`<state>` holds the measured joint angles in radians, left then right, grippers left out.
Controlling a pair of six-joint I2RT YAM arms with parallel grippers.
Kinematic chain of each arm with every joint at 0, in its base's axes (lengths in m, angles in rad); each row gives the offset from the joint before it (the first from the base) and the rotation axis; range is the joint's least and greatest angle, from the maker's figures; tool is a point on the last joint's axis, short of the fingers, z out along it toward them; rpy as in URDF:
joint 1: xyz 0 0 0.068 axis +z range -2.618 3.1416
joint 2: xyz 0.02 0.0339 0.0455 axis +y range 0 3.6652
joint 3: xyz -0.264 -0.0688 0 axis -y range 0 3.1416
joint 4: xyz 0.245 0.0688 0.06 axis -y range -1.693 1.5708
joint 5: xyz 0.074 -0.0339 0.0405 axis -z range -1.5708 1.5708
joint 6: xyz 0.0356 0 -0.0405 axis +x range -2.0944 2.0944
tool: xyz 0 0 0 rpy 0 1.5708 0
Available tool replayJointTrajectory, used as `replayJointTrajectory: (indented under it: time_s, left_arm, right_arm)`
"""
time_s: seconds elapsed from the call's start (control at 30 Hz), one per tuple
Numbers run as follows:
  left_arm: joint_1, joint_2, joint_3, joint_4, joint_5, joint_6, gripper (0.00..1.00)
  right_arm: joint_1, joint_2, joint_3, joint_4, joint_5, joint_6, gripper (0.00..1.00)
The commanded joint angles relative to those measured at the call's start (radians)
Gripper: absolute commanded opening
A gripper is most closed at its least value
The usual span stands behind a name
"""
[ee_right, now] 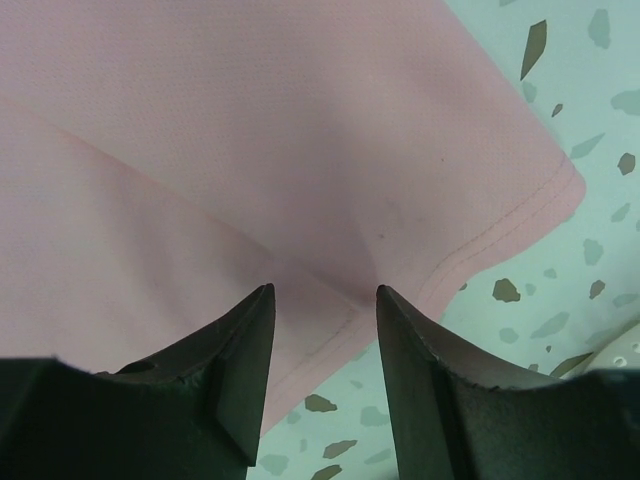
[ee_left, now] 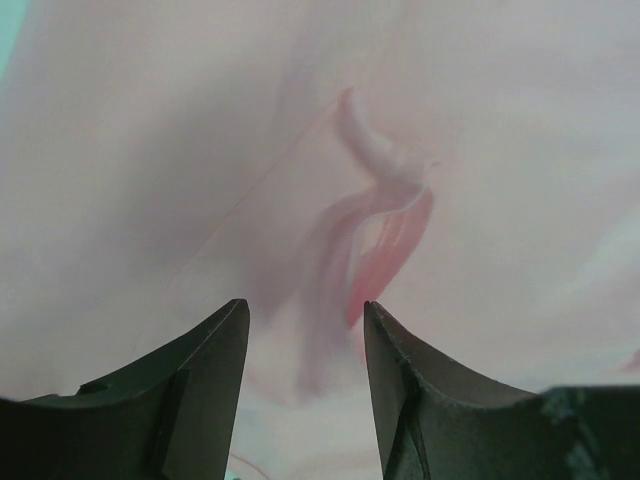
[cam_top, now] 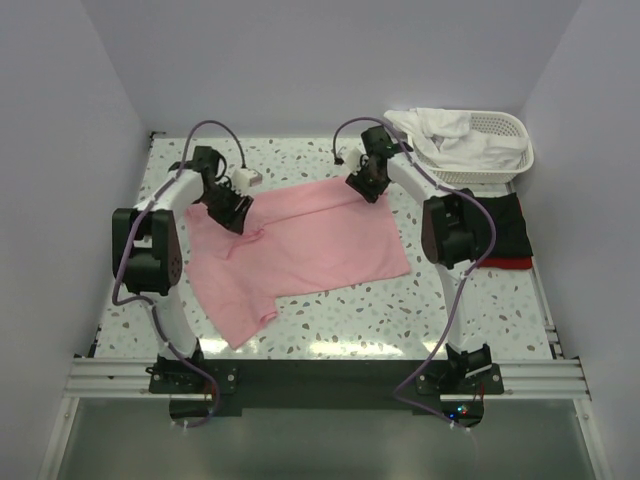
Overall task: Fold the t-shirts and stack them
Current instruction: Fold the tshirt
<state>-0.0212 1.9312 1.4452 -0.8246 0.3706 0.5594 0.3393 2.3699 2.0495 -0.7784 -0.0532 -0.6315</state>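
Spread t-shirt [cam_top: 310, 245] lies on the table [cam_top: 345, 322], basket [cam_top: 503, 150] back right, folded t-shirts [cam_top: 508, 235] before it

left wrist: pink t-shirt [ee_left: 450, 150] blurred — collar folds soft | top external: black t-shirt [cam_top: 506, 222] and red t-shirt [cam_top: 508, 264] partly behind right arm [cam_top: 455, 232] | white t-shirt [cam_top: 447, 135] heaped in basket [cam_top: 516, 152] — shape and count cannot be told
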Motion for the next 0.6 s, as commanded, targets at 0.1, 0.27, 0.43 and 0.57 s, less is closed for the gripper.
replayJointTrajectory:
  time_s: [0.1, 0.27, 0.43, 0.57]
  left_arm:
    - [-0.135, -0.038, -0.012, 0.077, -0.004, 0.01, 0.57]
    - [-0.184, 0.003, 0.027, 0.104, -0.028, -0.026, 0.6]
    - [-0.198, 0.054, 0.035, 0.105, -0.056, -0.027, 0.59]
    - [-0.2, 0.061, 0.032, 0.11, -0.065, -0.026, 0.53]
  right_arm:
    - [0.004, -0.021, -0.014, 0.07, 0.045, -0.06, 0.47]
    - [0.004, -0.032, -0.026, 0.085, 0.052, -0.105, 0.45]
    - [0.003, -0.031, -0.037, 0.1, 0.082, -0.157, 0.45]
    - [0.003, -0.028, -0.041, 0.099, 0.082, -0.177, 0.42]
